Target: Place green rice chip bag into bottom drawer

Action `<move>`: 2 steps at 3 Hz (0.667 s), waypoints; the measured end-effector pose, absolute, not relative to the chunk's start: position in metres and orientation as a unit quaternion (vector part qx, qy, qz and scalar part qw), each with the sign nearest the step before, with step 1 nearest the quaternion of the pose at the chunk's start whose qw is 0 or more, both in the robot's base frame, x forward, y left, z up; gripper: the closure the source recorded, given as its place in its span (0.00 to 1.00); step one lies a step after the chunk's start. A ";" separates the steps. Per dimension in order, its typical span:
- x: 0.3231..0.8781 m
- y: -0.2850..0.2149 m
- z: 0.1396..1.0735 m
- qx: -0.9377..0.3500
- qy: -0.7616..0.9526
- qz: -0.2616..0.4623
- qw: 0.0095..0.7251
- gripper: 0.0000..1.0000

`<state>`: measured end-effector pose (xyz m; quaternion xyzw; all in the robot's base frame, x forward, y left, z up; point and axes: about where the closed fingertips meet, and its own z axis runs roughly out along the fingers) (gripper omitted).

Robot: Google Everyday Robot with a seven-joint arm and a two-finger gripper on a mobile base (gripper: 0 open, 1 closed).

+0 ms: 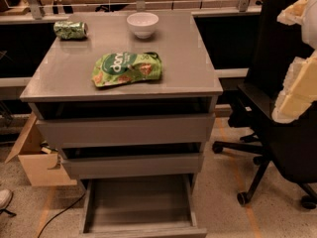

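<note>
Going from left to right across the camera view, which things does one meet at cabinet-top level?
First the drink can → green rice chip bag → gripper, at the right edge in front of the black chair. The white bowl overlaps the bag, so it is left out.

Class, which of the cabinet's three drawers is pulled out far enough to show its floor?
The bottom drawer: its bare grey floor shows, while the top drawer and middle drawer are barely ajar. The gripper is at the right edge, by the chair.

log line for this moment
green rice chip bag: flat on cabinet top | bottom drawer: open | gripper: right edge, clear of bag
</note>
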<state>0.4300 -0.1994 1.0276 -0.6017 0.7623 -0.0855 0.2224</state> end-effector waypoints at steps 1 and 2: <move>0.430 -0.199 1.028 -0.602 0.762 -0.086 0.222 0.00; 0.458 -0.161 1.025 -0.614 0.745 -0.055 0.255 0.00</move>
